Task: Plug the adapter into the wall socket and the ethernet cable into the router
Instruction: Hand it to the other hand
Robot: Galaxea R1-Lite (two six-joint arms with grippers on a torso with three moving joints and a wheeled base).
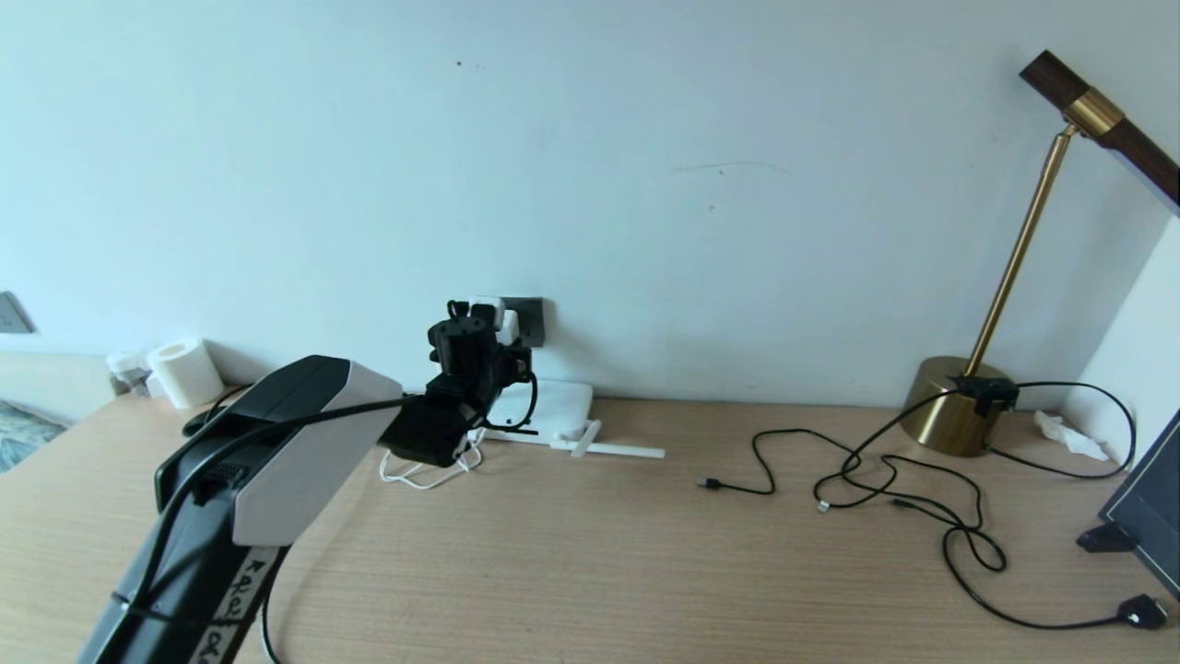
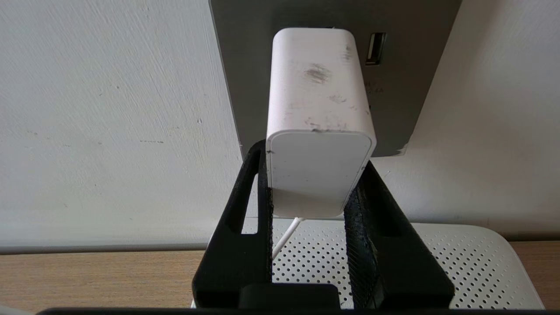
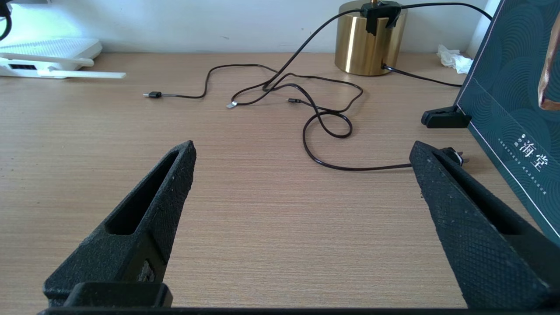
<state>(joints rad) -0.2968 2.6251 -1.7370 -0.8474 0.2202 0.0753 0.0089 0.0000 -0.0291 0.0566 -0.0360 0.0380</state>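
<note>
Left pincer clenched on the adapter, at the wall socket: press squarely toward 12 o'clock; right pincer released.

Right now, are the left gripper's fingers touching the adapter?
Touching. The left wrist view shows both fingers pressed flat on the adapter's sides, its front against the wall socket.
</note>
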